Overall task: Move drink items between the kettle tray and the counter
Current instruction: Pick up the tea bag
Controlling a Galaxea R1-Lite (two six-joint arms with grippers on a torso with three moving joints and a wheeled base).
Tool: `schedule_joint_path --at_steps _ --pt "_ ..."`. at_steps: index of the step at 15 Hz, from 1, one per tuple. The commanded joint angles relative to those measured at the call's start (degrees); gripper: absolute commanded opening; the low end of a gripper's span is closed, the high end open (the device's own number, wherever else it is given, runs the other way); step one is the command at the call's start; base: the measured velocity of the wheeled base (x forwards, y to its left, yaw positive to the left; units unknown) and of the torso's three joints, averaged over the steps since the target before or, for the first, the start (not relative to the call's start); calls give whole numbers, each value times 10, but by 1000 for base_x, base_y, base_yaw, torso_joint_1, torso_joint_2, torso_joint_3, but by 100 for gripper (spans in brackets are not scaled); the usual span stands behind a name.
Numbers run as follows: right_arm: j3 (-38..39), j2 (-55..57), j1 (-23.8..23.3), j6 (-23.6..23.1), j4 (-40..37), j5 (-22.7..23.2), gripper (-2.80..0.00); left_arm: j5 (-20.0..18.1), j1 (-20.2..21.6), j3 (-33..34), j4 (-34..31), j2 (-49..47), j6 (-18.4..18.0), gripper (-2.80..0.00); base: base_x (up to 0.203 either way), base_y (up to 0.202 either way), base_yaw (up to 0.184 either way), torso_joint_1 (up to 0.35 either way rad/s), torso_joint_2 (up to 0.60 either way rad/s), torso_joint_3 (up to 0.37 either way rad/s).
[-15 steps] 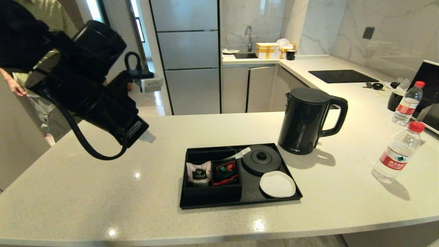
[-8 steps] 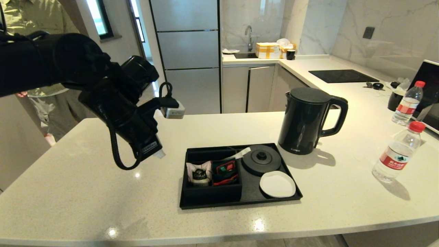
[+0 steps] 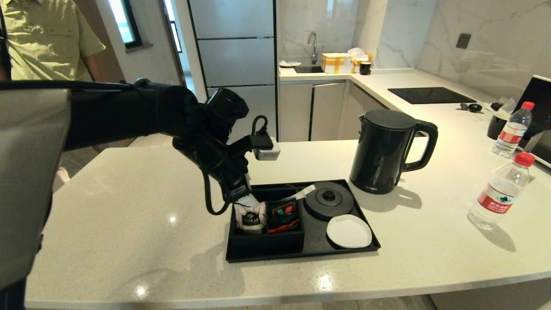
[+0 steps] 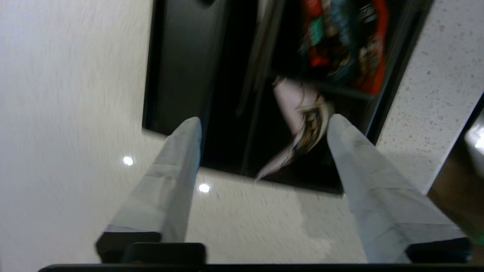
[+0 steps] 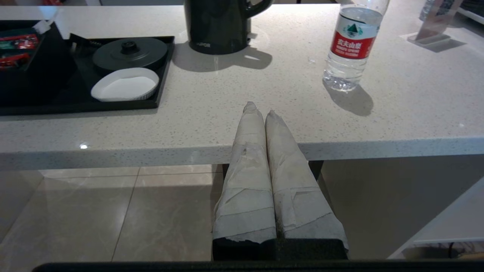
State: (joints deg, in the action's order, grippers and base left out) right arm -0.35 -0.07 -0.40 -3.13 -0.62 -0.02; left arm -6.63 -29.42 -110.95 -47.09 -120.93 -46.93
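My left gripper (image 3: 246, 199) hangs open just above the back-left corner of the black kettle tray (image 3: 310, 255), right over the pink-and-black sachet (image 3: 249, 217). In the left wrist view the sachet (image 4: 302, 113) stands in its compartment beyond the open gripper (image 4: 263, 120), nearer one finger, untouched. The black kettle (image 3: 384, 150) stands on the counter (image 3: 129, 215) behind the tray's right end, off its round base (image 3: 328, 200). The red-capped bottle (image 3: 499, 191) stands on the counter at the right. My right gripper (image 5: 261, 110) is parked shut and holding nothing just out past the counter's front edge.
Red-and-green packets (image 3: 283, 215) fill the compartment beside the sachet, and a white coaster (image 3: 348, 231) lies on the tray. A second bottle (image 3: 511, 129) and a dark screen (image 3: 538, 112) stand far right. The black hob (image 3: 424, 95) lies behind. A person (image 3: 47, 38) stands back left.
My left arm has swung right and down from above the counter's left side to the tray's sachet compartment. The kettle, bottles and tray have not moved.
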Motion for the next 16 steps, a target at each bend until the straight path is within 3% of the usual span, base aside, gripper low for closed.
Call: schedule_joint_path --at_steps 1,5,10,16 --pt "0 1 1 0 0 0 -280 0 -10 -1 1 -21 -32 0 0 0 0 0 0 0" --pt "0 1 1 0 0 0 -280 1 -11 -1 -9 -22 -37 0 0 0 0 0 0 0" --pt "0 1 1 0 0 0 -280 43 -6 -1 -26 -9 -40 0 0 0 0 0 0 0" --pt "0 1 1 0 0 0 -280 58 -3 -1 -41 -14 -41 0 0 0 0 0 0 0"
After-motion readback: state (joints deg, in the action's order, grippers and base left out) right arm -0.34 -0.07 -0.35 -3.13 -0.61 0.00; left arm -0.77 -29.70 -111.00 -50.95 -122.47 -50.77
